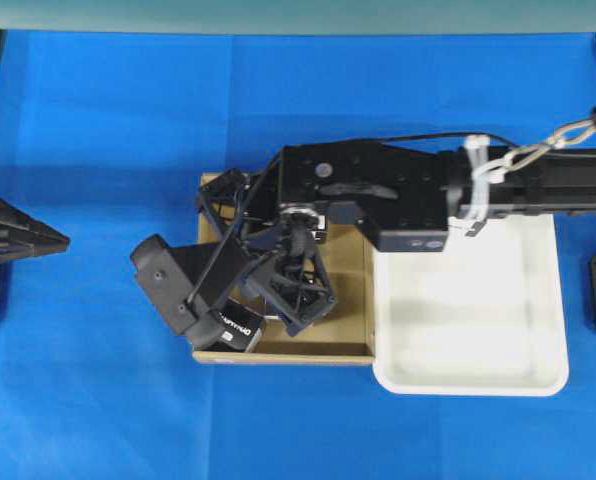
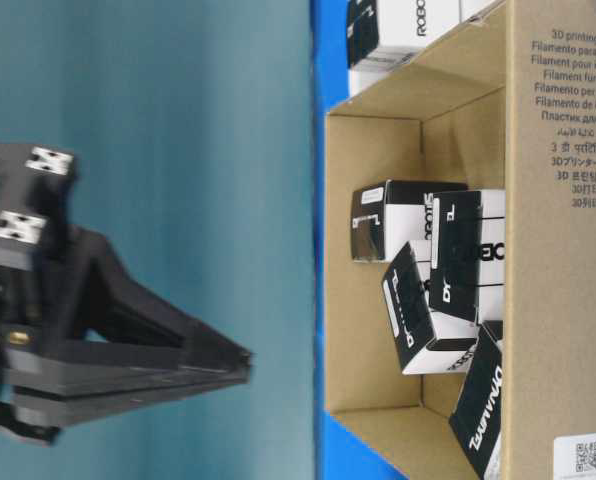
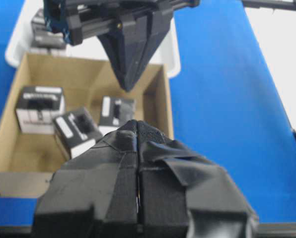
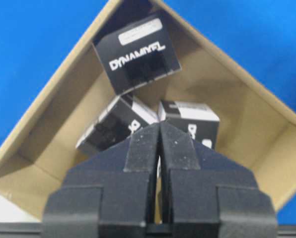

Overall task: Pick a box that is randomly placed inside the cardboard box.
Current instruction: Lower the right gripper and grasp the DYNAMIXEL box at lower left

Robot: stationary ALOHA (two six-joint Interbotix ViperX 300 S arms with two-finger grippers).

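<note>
**First onlooker:** Claws over a carton, that's the picture. At far left the left claw [image 1: 63, 240] hangs back at the edge of the blue surface [image 1: 98, 400], fingers pressed together on nothing, well apart from the cardboard box [image 1: 288, 352]. I'd say it is parked there to leave the other arm room.

**Second onlooker:** And the middle?

**First onlooker:** The right claw [image 4: 159, 144] has reached across the white tray [image 1: 468, 385] and points down into the carton. Its fingers stand nearly together with only a thin slit between them, gripping nothing. From its own camera it hovers above the small black boxes.

**Second onlooker:** Which one is wanted?

**First onlooker:** The box [image 4: 136, 53] with the long white word across its top. It lies tilted against a corner of the carton, just beyond two similar boxes [image 4: 190, 119], untouched. Crowded like that, I'd guess the claw must spread wider before going down on it.
</note>
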